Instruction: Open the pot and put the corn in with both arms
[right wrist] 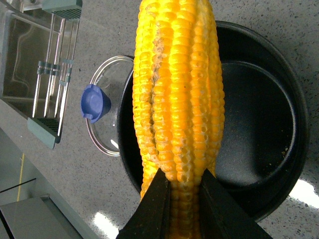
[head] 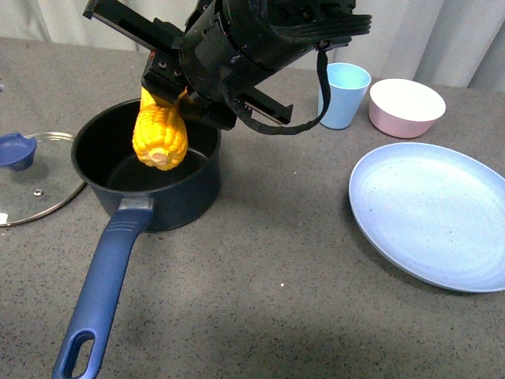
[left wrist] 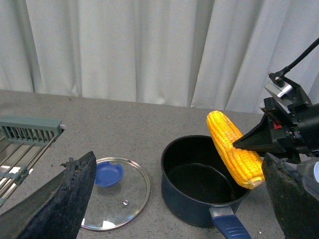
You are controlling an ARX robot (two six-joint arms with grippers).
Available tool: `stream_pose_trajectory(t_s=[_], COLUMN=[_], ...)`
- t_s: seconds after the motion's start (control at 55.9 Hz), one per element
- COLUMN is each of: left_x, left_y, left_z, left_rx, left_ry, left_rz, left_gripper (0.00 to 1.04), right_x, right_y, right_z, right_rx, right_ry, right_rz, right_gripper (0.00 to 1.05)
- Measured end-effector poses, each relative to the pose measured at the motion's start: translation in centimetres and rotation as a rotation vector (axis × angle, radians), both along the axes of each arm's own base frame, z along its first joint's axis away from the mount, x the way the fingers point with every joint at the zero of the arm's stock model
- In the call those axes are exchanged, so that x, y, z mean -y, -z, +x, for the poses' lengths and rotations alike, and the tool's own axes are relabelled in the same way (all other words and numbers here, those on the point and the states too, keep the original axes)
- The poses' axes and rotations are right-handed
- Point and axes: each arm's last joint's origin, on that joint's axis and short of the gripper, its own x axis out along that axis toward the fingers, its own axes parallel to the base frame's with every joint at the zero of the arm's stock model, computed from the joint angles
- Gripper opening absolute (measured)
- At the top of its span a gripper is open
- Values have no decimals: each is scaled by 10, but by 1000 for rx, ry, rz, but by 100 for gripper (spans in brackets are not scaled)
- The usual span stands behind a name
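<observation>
The dark navy pot (head: 186, 199) stands uncovered on the grey table, its long blue handle (head: 106, 276) pointing toward me. Its glass lid (head: 43, 183) with a blue knob lies flat on the table to its left. My right gripper (head: 162, 95) is shut on the middle of the yellow corn (head: 160, 136), which hangs tilted above the pot's black inside. From the right wrist, the corn (right wrist: 177, 99) fills the middle, pinched between the fingers (right wrist: 154, 204), over the pot (right wrist: 259, 124). My left gripper (left wrist: 179, 158) is open and empty, back from the pot (left wrist: 192, 199) and lid (left wrist: 117, 191).
A pale blue cup (head: 343, 95) and a pink bowl (head: 406, 106) stand at the back right. A large blue plate (head: 434, 213) lies at the right. A dish rack (left wrist: 25, 144) sits beyond the lid at the far left. A white curtain hangs behind the table.
</observation>
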Motion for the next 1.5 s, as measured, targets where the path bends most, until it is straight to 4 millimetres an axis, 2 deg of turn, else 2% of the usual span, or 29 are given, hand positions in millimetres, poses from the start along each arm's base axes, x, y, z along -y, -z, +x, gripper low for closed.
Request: stream_pose_trajectory(t_s=[0.286, 0.501, 0.698, 0.787, 0.931, 0.966, 1.127, 1.217, 1.342, 1.503], left_x=[0, 0, 0, 0, 0, 0, 0, 0, 0, 0], left_y=[0, 0, 0, 0, 0, 0, 0, 0, 0, 0], left_z=[0, 0, 0, 0, 0, 0, 0, 0, 0, 0], left_rx=[0, 0, 0, 0, 0, 0, 0, 0, 0, -1], left_ry=[0, 0, 0, 0, 0, 0, 0, 0, 0, 0], left_rz=[0, 0, 0, 0, 0, 0, 0, 0, 0, 0], left_gripper=[98, 98, 98, 98, 98, 98, 98, 98, 98, 98], right_x=[-17, -21, -21, -21, -18, -15, 17, 44, 85, 125], right_y=[14, 17, 17, 16, 16, 15, -7, -25, -29, -29], right_z=[2, 3, 3, 4, 3, 1, -14, -24, -44, -76], right_rx=[-29, -32, -29, -16, 41, 75, 314, 471, 622, 694], right_ry=[-20, -12, -10, -4, 14, 26, 101, 169, 265, 301], right_rz=[-21, -26, -29, -29, -42, -58, -137, -215, -361, -461], right_gripper=[10, 9, 43, 65, 91, 98, 96, 96, 96, 96])
